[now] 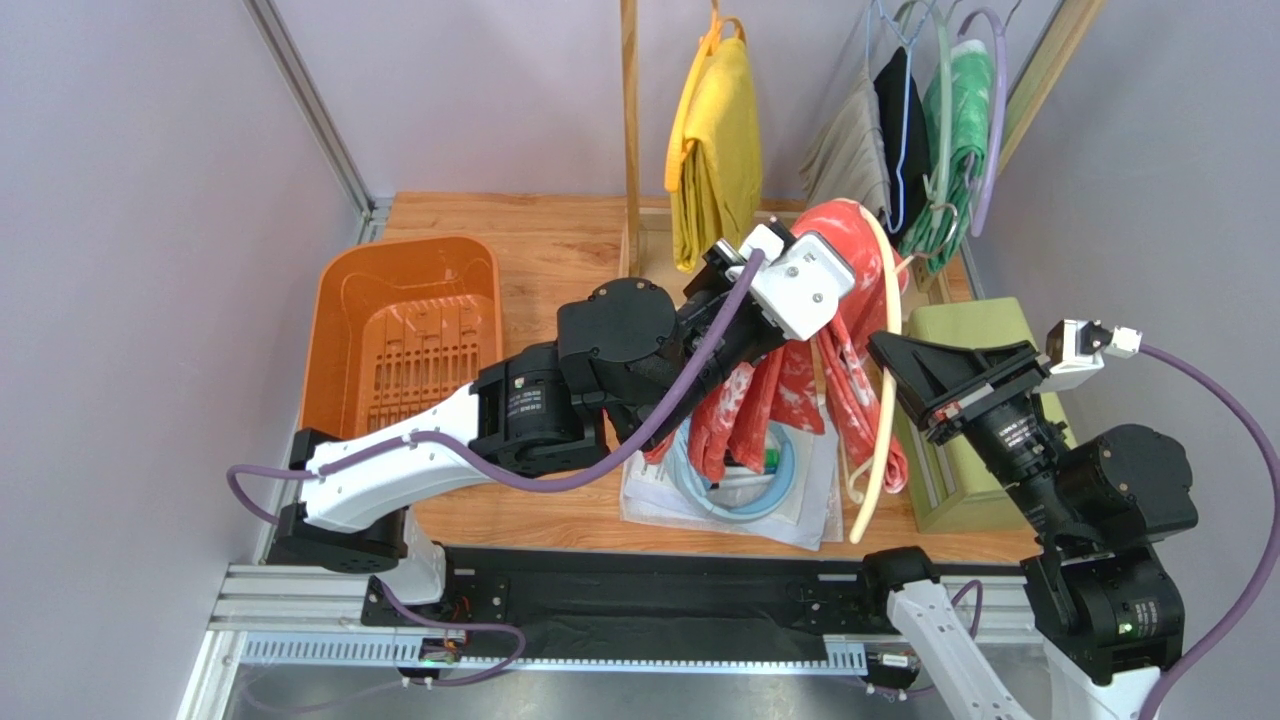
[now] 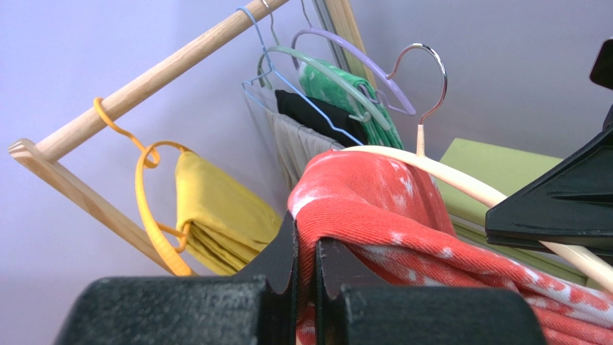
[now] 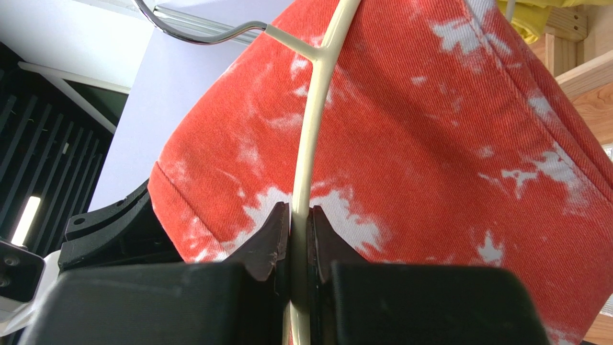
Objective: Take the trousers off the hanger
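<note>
The red-orange trousers with pale flecks hang bunched over the cream hanger, held above the table's middle. My left gripper is shut on a fold of the trousers at their top edge. My right gripper is shut on the hanger's cream arm, with the trousers right behind it. The hanger's metal hook points up toward the rack. In the left wrist view the hanger runs over the cloth to the right gripper's black finger.
An orange basket stands at the left. A wooden rack at the back holds a yellow garment on an orange hanger and grey, black and green clothes on wire hangers. A green box sits at the right. White sheets lie under the trousers.
</note>
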`<state>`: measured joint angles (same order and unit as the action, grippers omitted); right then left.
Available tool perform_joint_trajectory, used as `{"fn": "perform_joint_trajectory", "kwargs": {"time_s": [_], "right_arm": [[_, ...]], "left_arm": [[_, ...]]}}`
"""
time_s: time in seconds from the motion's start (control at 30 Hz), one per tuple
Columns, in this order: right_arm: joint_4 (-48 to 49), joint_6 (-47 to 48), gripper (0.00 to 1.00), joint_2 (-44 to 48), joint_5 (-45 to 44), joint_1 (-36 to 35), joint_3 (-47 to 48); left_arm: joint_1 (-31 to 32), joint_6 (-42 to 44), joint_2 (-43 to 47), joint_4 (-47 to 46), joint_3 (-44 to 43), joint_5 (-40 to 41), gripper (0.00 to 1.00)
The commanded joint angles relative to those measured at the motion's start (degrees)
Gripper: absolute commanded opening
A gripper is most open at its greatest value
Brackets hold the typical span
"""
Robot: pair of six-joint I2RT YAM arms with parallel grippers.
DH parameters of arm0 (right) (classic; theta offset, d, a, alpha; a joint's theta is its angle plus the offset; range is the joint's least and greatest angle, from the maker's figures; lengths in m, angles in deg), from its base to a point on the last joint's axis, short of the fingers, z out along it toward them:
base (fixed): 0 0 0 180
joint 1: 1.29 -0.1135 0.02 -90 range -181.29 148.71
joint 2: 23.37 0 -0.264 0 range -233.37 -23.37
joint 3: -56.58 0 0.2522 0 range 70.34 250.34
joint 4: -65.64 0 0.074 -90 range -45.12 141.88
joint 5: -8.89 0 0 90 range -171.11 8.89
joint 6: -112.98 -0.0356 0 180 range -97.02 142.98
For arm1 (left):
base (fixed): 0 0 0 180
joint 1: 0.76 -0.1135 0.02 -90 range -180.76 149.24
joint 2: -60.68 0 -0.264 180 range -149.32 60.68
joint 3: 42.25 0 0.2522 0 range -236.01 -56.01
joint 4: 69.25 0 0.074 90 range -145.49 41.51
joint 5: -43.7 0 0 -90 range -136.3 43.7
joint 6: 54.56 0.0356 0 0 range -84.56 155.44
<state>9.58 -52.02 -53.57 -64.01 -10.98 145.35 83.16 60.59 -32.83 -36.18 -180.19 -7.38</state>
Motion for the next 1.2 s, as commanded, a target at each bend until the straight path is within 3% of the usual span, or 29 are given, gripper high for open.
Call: {"fn": "perform_joint_trajectory", "kwargs": {"time_s": [0.0, 0.23, 0.43, 0.6, 0.87, 1.0, 1.17], "right_arm": [[-4.28, 2.76, 0.0, 0.31, 1.09, -0.06, -2.49], [-3.31, 2.49, 0.0, 0.31, 2.58, -0.06, -4.16], [-1.9, 1.35, 0.0, 0.75, 2.32, -0.06, -5.75], [-2.43, 1.53, 0.0, 1.63, -0.31, -0.06, -7.06], [-2.26, 0.65, 0.0, 4.79, -2.6, -0.06, -14.34], [-1.99, 2.04, 0.0, 5.41, -2.51, -0.06, -15.5], [-1.91, 4.95, 0.0, 4.18, -2.51, -0.06, -14.54]], "left_arm": [[-0.25, 6.58, 5.19, -13.25, -7.91, 3.45, 0.0], [-0.16, 8.52, 2.46, -15.08, -15.74, 4.42, 0.0], [-0.16, 1.84, 3.42, -17.29, -16.97, -3.58, 0.0], [-0.25, -3.25, 9.74, -22.73, -5.57, -9.91, 0.0], [-0.25, -7.57, 25.48, -33.37, 13.52, -11.05, 0.0], [-0.25, -6.78, 27.24, -24.53, 10.54, -9.3, 0.0], [-0.25, -7.21, 30.32, -17.75, 12.82, -5.52, 0.0]]}}
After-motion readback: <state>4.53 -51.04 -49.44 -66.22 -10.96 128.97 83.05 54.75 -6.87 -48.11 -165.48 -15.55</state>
